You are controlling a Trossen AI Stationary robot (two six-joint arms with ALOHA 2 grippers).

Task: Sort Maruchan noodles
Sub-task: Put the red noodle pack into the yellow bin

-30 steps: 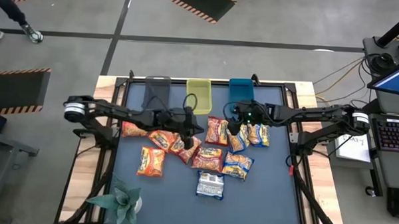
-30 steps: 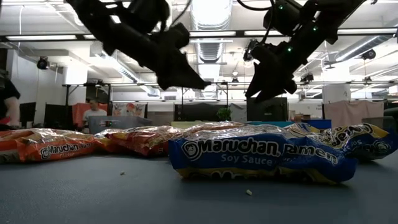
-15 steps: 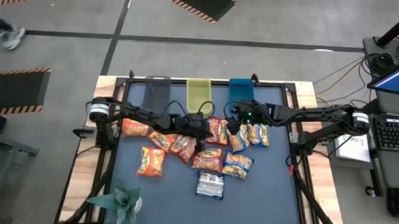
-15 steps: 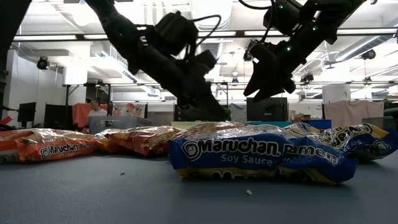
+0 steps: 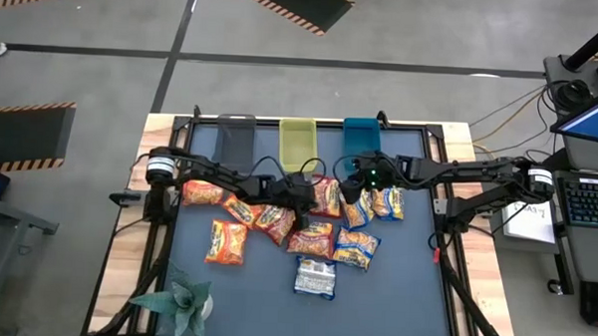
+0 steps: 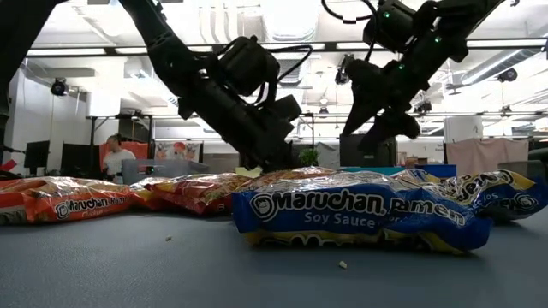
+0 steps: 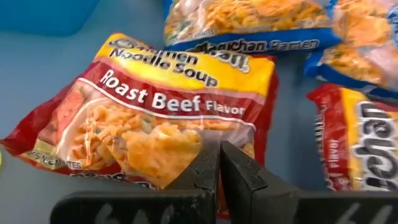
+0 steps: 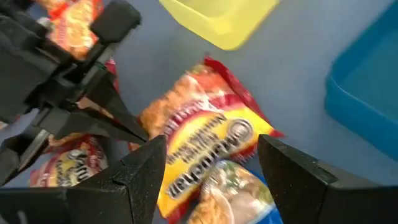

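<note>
Left wrist view: left gripper (image 7: 219, 163) is clenched empty over a crinkly red Roast Beef packet (image 7: 149, 118); right gripper (image 8: 211, 163) is kept spread, hovering.

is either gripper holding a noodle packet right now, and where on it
No. The left gripper is shut, empty, over the Roast Beef packet. The right gripper hangs open above the packets, gripping nothing.
</note>
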